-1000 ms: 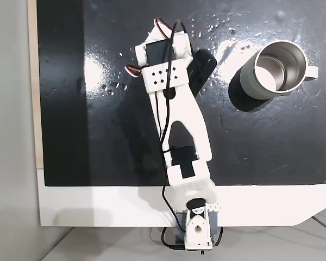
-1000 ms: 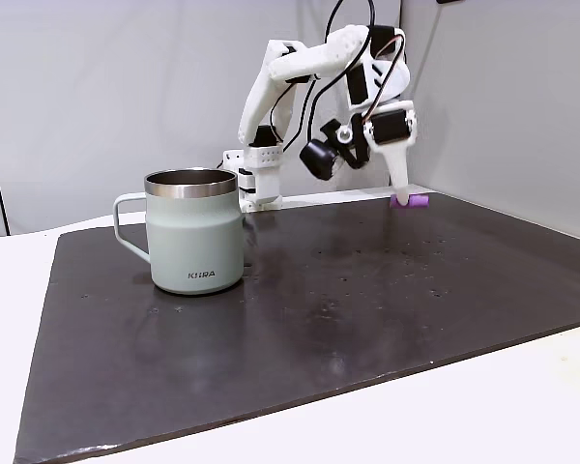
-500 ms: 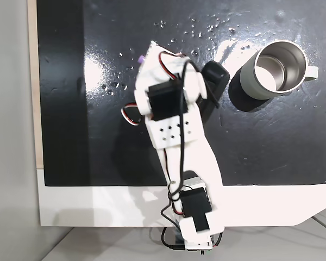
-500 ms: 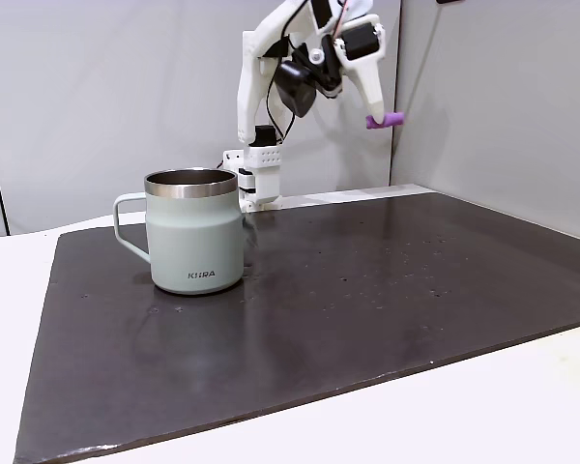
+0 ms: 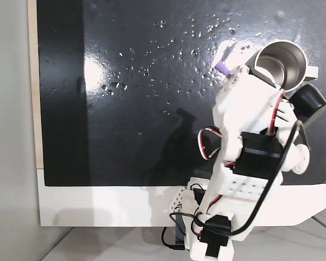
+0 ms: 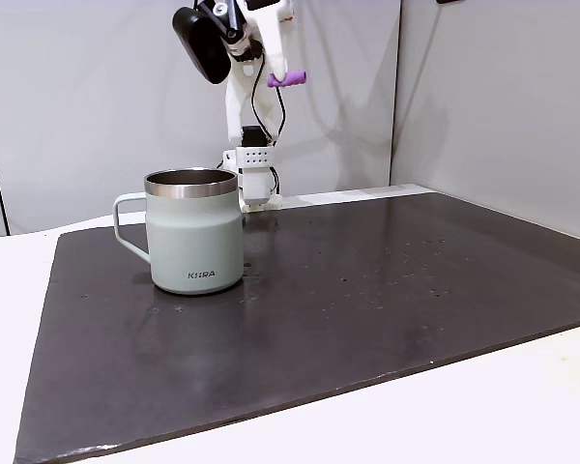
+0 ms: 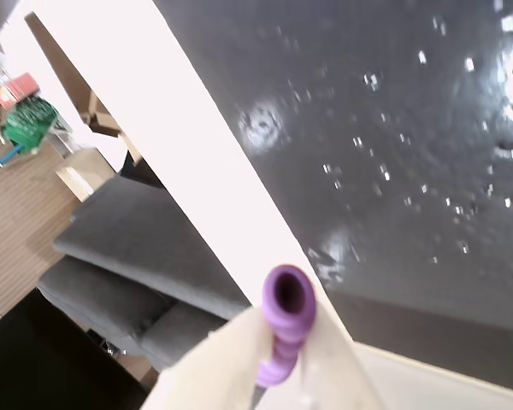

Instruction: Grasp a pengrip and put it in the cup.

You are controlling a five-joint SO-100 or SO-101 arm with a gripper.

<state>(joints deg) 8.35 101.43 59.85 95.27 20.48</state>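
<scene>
One pengrip (image 6: 286, 78), one cup (image 6: 194, 232), one dark mat (image 6: 367, 290).

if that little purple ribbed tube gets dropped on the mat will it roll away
Probably: the small light-purple ribbed rubbery tube is round and hollow, so it could roll on the glossy black mat. Its ribs probably help the gripper hold it. It looks light and likely squashy.

Our arm (image 5: 244, 136) in glossy white printed plastic, black servo blocks set into its joints, a flat white plate dotted with small holes, black cable looping alongside, thin red-and-white wires curling out, pale tapered fingers (image 7: 239, 367)
</scene>
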